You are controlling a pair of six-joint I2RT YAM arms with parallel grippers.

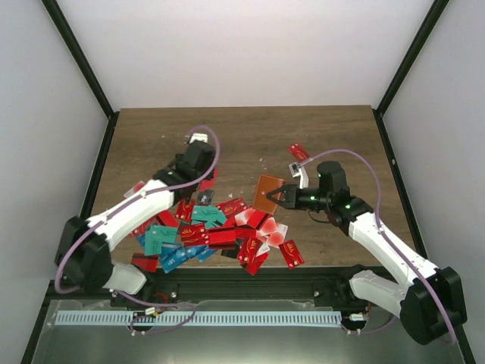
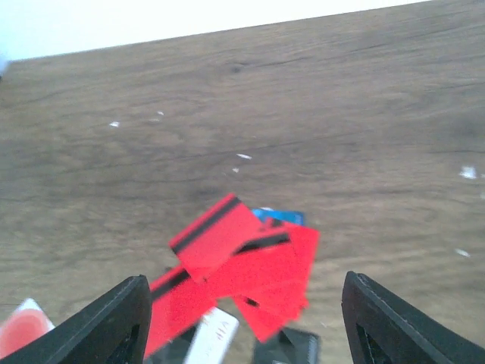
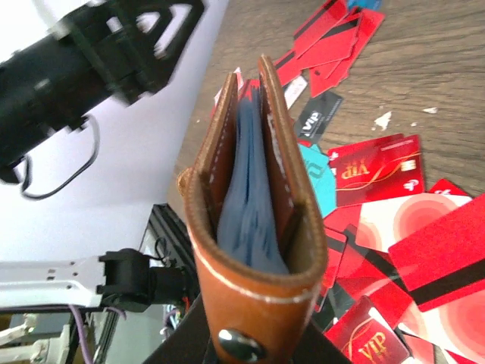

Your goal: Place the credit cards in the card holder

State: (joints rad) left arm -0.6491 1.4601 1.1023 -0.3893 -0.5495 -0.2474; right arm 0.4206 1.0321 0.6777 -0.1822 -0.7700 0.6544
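One card holder (image 1: 267, 192), slightly agape, is pinched by the right gripper (image 1: 283, 197) above the table (image 1: 242, 129), beside one heap of credit cards (image 1: 227, 235) too overlapped to count, mostly red, a few teal or blue. One red card (image 1: 298, 151) lies apart. The left gripper (image 2: 246, 303) hangs over the heap, jaws spread and empty.

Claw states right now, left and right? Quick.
Left claw: open, holding nothing.
Right claw: closed on the card holder.
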